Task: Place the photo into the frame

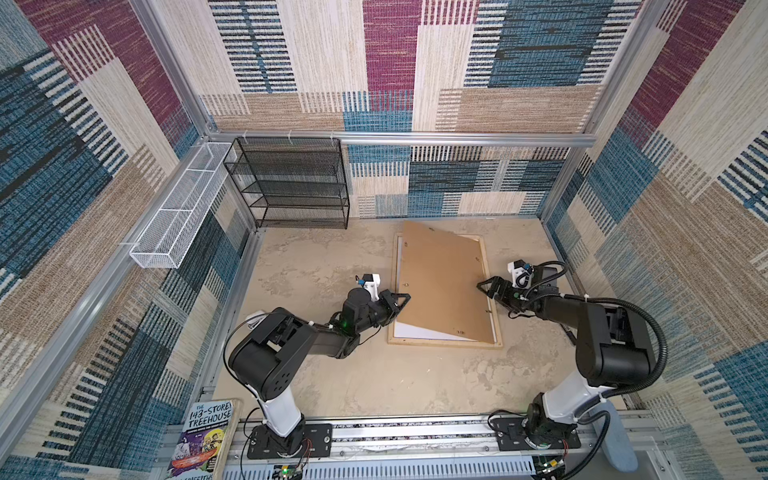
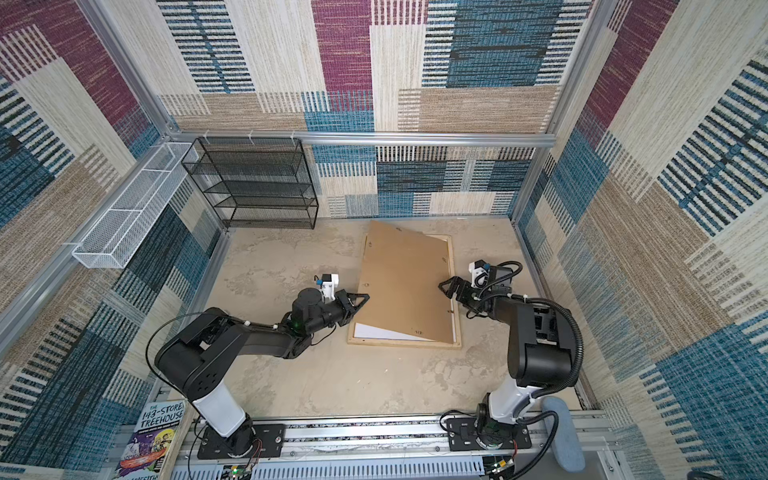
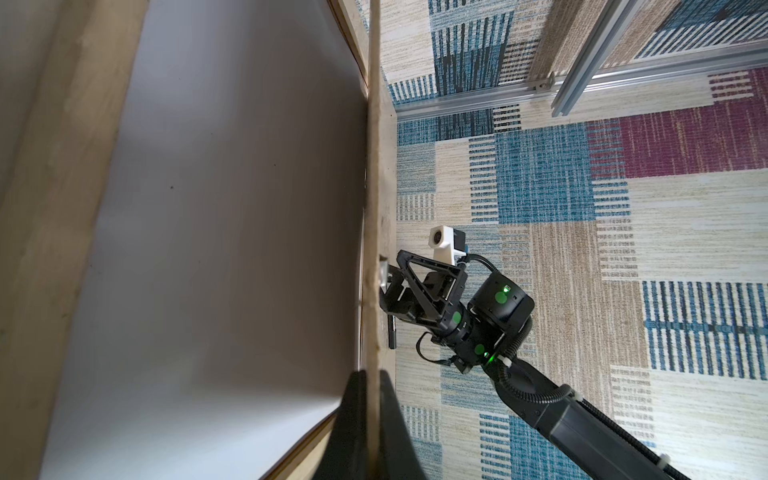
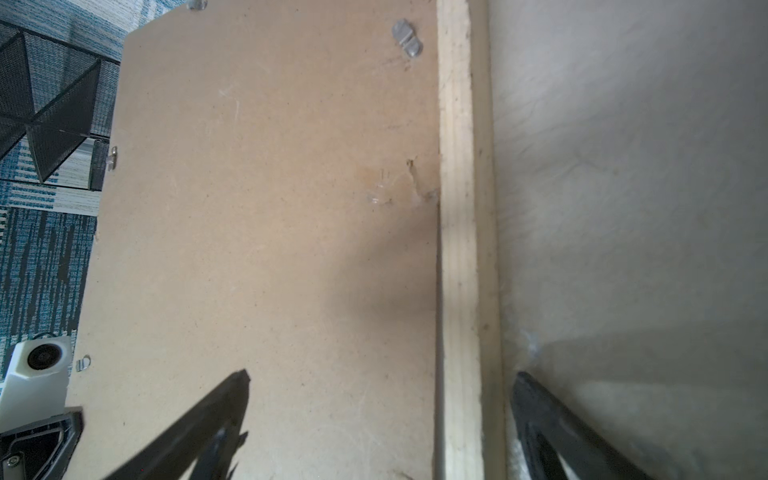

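On the beige desk (image 1: 332, 270), a little right of the middle in both top views, the frame (image 1: 444, 343) (image 2: 403, 343) lies flat. A brown backing board (image 1: 444, 282) (image 2: 405, 282) lies over it, turned askew, so that its far corner passes over the frame's far rail. In the near left corner of the frame a white sheet (image 1: 415, 332) shows under the board. Its printed side is hidden, so I cannot tell if it is the photo.

The left end effector (image 1: 405, 299) (image 2: 365, 298) is clenched on the left edge of the board; in the left wrist view its fingers (image 3: 357, 399) stand on both sides of this thin edge, which is raised above the white sheet (image 3: 228, 208). The right end effector (image 1: 480, 286) (image 2: 441, 286) is released, with its jaws wide apart. In the right wrist view one finger is over the board (image 4: 270, 249) and one over the desk, with the frame's right rail (image 4: 457, 249) between them.
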Motion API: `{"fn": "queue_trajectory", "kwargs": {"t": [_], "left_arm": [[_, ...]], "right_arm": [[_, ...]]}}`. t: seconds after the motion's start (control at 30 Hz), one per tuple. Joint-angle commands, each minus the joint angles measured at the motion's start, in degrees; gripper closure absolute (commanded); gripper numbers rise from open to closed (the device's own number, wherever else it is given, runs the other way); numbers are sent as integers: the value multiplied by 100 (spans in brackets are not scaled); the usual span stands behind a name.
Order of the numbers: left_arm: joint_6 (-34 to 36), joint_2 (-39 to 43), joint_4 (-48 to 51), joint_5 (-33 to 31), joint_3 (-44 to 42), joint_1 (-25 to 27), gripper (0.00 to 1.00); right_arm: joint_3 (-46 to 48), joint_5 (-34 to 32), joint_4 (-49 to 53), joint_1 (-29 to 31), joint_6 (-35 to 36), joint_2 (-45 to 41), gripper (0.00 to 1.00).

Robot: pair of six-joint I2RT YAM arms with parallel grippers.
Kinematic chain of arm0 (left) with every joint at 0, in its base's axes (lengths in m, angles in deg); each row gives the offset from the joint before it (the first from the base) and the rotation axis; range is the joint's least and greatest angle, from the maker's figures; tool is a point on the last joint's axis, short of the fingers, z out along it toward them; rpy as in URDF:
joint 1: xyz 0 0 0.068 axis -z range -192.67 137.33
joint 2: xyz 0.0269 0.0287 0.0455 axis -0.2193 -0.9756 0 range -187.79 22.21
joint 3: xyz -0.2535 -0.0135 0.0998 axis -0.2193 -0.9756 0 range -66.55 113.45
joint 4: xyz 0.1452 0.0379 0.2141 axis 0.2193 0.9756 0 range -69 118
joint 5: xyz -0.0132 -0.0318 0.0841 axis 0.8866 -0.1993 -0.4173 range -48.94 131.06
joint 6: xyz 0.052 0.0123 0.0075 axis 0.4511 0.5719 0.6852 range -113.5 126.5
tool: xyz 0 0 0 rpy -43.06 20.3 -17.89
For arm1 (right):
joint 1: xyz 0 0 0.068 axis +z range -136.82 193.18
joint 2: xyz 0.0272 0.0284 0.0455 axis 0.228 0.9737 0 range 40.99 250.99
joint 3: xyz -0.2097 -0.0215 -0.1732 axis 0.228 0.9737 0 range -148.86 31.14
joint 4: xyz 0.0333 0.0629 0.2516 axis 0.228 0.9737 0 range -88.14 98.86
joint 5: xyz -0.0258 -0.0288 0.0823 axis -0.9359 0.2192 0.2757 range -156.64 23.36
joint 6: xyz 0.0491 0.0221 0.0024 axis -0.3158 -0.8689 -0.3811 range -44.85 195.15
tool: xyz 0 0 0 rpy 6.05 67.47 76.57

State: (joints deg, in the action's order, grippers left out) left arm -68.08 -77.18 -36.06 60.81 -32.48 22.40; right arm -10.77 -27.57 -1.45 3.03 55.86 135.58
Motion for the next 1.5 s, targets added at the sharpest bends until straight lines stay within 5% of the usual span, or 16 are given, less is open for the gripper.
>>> {"fn": "queue_trajectory", "kwargs": {"t": [0.0,0.07,0.17,0.27,0.7,1.47], "left_arm": [[-20,84,-498,-164,-127,31,100],[-21,127,-517,-246,-229,29,96],[-12,183,-484,-306,-303,26,76],[5,184,-482,-287,-295,33,72],[23,61,-584,-278,-207,35,100],[-242,-501,-1578,-757,-320,141,100]], "right_arm": [[25,125,-170,5,-42,8,0],[34,129,-178,5,-40,16,0],[49,136,-186,5,-44,10,0],[43,148,-187,9,-53,12,0],[43,171,-205,4,-44,32,0],[113,304,-328,5,-118,51,0]]}}
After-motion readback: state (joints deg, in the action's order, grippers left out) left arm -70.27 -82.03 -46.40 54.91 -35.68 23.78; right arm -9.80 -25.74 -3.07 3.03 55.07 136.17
